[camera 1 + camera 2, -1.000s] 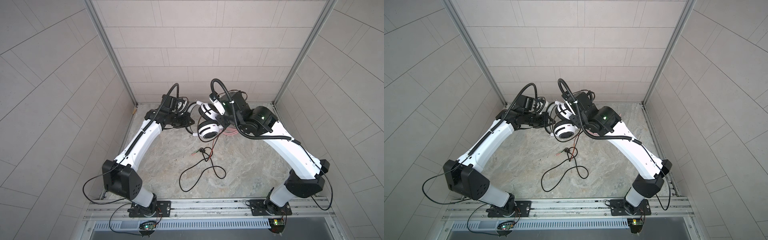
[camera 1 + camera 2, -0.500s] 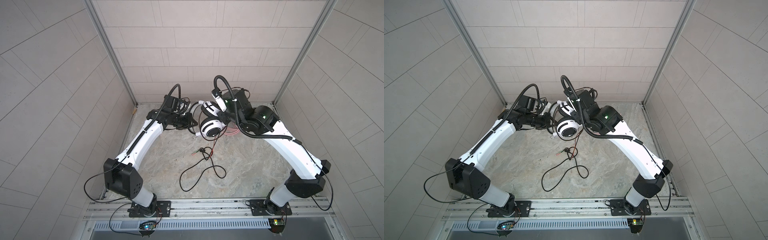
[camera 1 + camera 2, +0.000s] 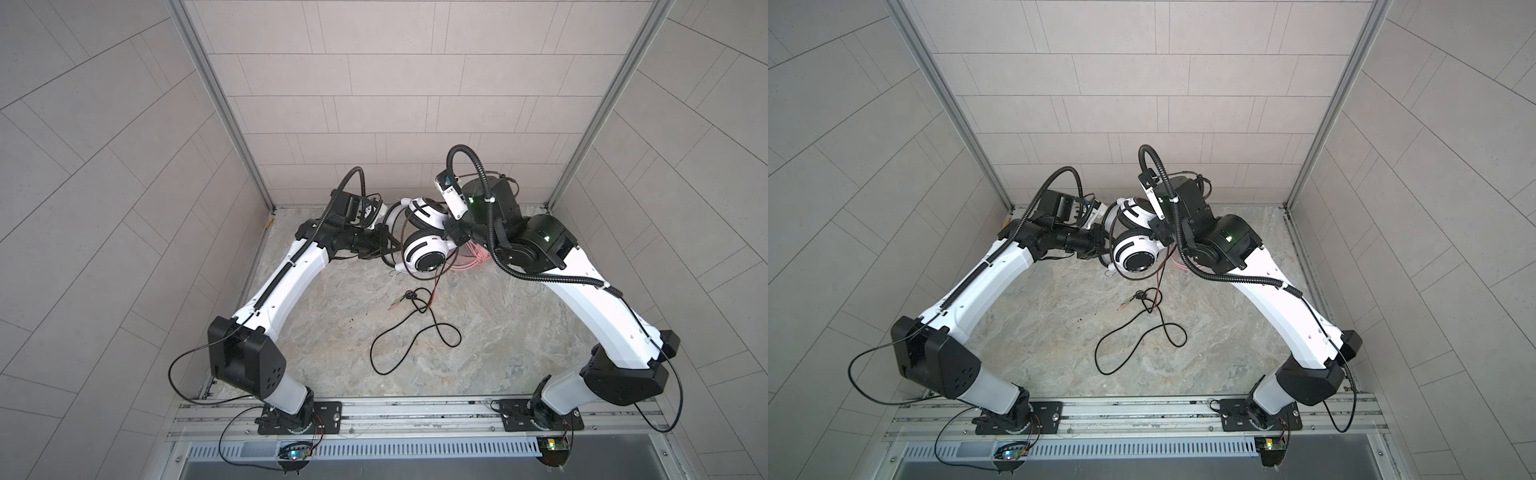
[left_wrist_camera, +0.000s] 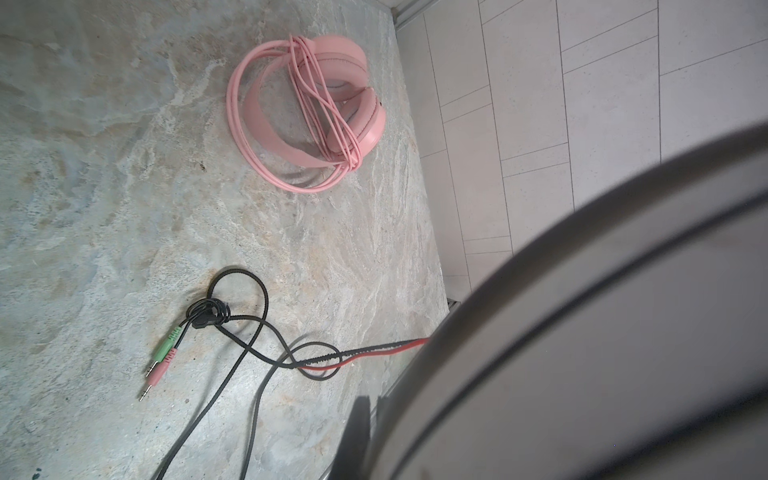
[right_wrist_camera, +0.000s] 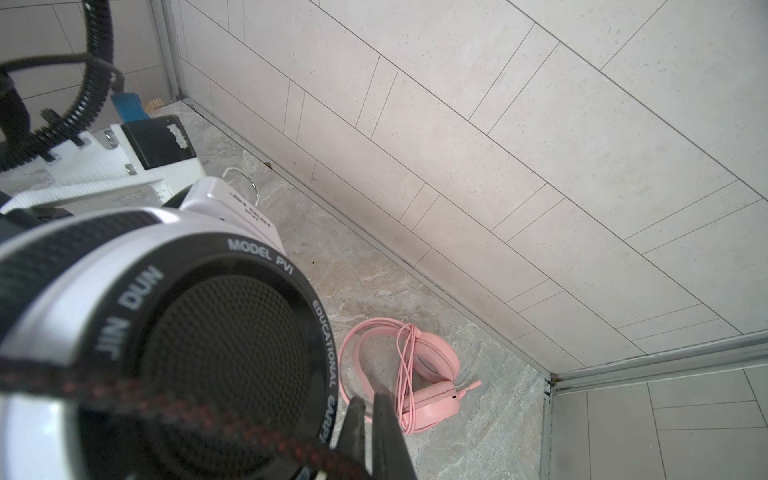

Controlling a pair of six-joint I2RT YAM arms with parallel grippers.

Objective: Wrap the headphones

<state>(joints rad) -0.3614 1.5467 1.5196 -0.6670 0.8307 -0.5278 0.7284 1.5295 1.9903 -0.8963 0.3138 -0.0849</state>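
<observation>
Above the far middle of the surface: a white-and-black over-ear headset (image 3: 426, 257) hangs in the air between the two arms, clear of the marbled grey stone surface (image 3: 324, 340). One round earcup faces down and forward. The other sits behind it, nearer the tiled back wall (image 3: 374, 104).

Left side: the left tool (image 3: 386, 250) is clamped narrow on the headset's headband. In the left wrist view the band shows only as a broad grey blur close to the lens.

Right side: the right tool (image 3: 451, 232) meets the headset from the right, its fingers (image 5: 390, 440) pressed together. A black braided cable (image 5: 166, 405) flecked with red crosses the earcup face and runs in between them, pinched there.

Cable on the surface: the rest drops from the headset and lies in loose loops mid-surface. It has a small knot (image 4: 208, 313), and green and pink jack plugs (image 4: 164, 359) lie flat at its end.

Far right, by the back wall: an all-pink over-ear headset (image 4: 370, 120) lies on the surface beneath the right arm, apart from both tools. Its pink cable is wound around band and earcups.

Earcup lettering: "JIN DUN" and "MODEL PVI" can be read in the right wrist view.
</observation>
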